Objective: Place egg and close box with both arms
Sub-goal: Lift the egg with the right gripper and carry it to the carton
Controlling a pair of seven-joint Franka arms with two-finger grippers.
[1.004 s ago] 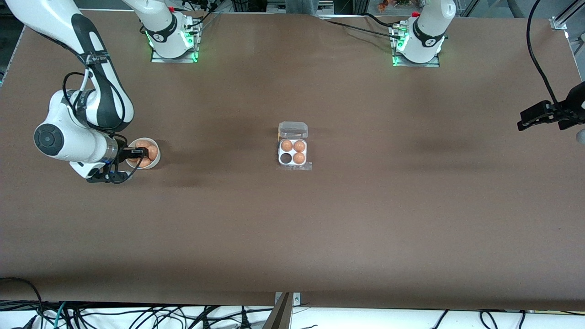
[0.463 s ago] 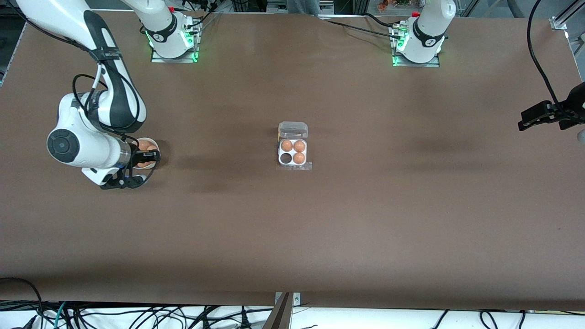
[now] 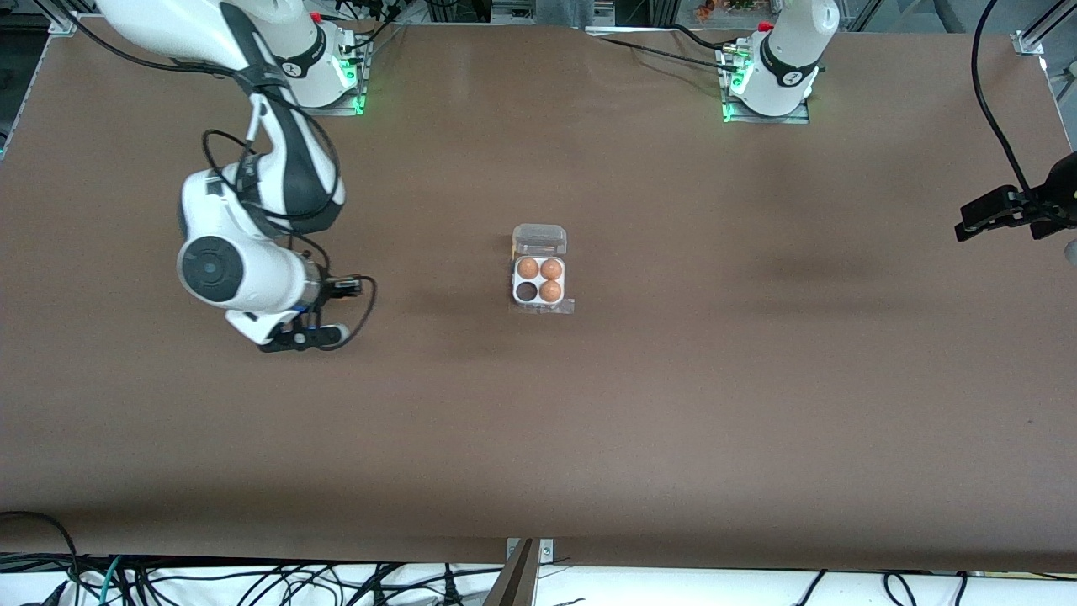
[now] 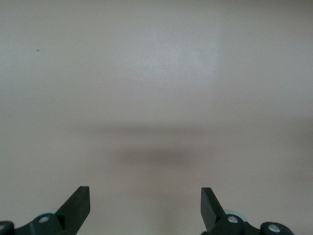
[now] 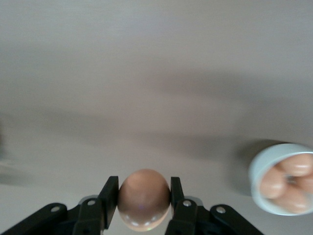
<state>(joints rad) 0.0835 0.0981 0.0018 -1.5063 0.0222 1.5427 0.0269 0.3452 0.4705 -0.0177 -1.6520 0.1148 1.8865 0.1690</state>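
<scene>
My right gripper (image 3: 350,288) is shut on an orange-brown egg (image 5: 144,198) and holds it above the bare table, between the bowl and the box. Its fingers (image 5: 110,196) press the egg's two sides. The box (image 3: 538,283) sits at the table's middle with its clear lid (image 3: 539,240) open and lying flat. Three eggs fill its cells, and the cell (image 3: 527,291) nearest the front camera on the right arm's side is empty. My left gripper (image 3: 968,220) is open and empty, waiting above the table's edge at the left arm's end; its fingertips (image 4: 78,203) show over bare table.
A round white bowl (image 5: 283,178) with several more eggs shows in the right wrist view; in the front view the right arm hides it. Brown table top (image 3: 673,404) lies all round the box. Cables hang along the front edge.
My right gripper has lifted out of the bowl with an egg and moved toward the box. The left arm has not moved.
</scene>
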